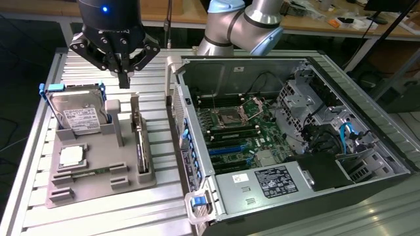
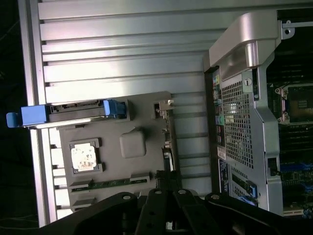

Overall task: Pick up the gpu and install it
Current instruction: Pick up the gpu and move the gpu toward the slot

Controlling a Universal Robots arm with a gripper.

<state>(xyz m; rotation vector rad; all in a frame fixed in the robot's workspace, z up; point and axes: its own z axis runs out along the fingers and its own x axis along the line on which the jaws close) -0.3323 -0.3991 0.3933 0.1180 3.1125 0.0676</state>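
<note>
The gpu point(image 1: 139, 142) stands on its thin edge in a slot of the grey holder point(image 1: 98, 182), on the holder's side nearest the computer case point(image 1: 367, 123). I think the danger is that the jaws meet this narrow edge a little off line, so they would hit the holder's wall or push the card crooked. The jaws are pressed together on nothing and hang above the holder, touching neither the card nor the hard drive point(image 1: 78, 115).
</note>
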